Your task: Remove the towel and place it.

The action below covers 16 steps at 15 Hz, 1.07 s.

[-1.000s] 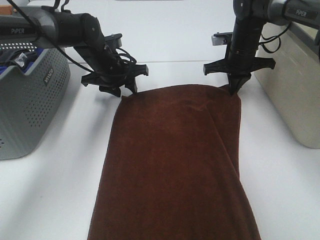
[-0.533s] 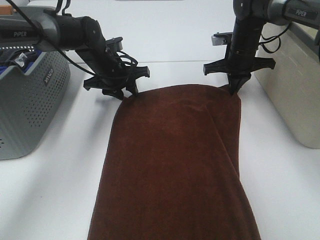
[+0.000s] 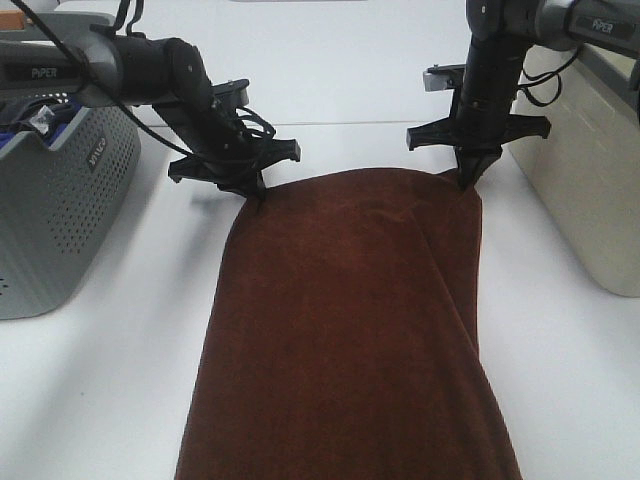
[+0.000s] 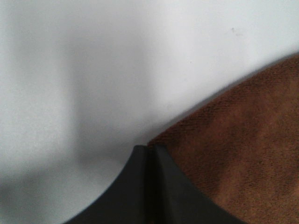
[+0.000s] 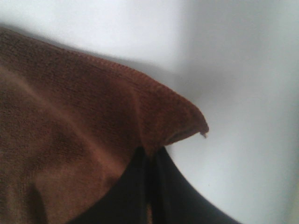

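Observation:
The towel (image 3: 350, 320) is a large dark reddish-brown plush cloth spread over the white table (image 3: 120, 380), reaching from the middle back to the front edge of the exterior view. My left gripper (image 3: 259, 190) is shut at its far left corner, and the left wrist view shows the closed fingertips (image 4: 156, 151) meeting the towel's edge (image 4: 243, 158). My right gripper (image 3: 468, 180) is shut on the far right corner, and the right wrist view shows the hemmed corner (image 5: 182, 121) pinched and lifted a little. A fold runs down the towel's right side. No white tag shows.
A grey perforated laundry basket (image 3: 60, 210) stands at the left and holds blue and dark items (image 3: 25, 115). A beige bin (image 3: 590, 190) stands at the right edge. White table shows on both sides of the towel.
My left arm has shifted slightly, and its gripper has moved a little down and left at the towel's corner. The right arm and the towel have stayed still.

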Motion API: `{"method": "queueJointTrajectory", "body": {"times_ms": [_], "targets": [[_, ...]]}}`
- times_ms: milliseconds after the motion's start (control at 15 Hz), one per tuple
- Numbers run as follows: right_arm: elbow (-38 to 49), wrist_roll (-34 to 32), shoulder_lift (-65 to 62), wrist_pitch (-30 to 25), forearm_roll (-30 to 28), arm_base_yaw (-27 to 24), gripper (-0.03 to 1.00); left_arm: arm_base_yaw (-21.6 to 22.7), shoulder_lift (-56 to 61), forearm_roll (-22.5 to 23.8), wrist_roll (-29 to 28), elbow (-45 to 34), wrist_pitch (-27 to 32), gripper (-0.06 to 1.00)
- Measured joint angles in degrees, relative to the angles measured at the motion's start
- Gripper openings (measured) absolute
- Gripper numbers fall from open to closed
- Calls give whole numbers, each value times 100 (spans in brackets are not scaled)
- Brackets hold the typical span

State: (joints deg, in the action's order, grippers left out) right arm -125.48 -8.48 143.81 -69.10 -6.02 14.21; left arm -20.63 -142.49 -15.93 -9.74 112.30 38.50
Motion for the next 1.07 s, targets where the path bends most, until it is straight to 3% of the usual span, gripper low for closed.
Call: {"method": "queueJointTrajectory", "body": {"times_ms": [200,600,867,1067], "targets": [[-29,46,0,-11,0,0,0,0,34,132,235,0,-120,1],[-808,120,0,74,281,0,0,0,670,1536,510,0,-1094,1],[-917,155,0,842,315,0,0,0,613,1793,527,11,-1702,1],[-917,223,0,1713,269,0,0,0,441,1885,533,11,-2607,1]]}}
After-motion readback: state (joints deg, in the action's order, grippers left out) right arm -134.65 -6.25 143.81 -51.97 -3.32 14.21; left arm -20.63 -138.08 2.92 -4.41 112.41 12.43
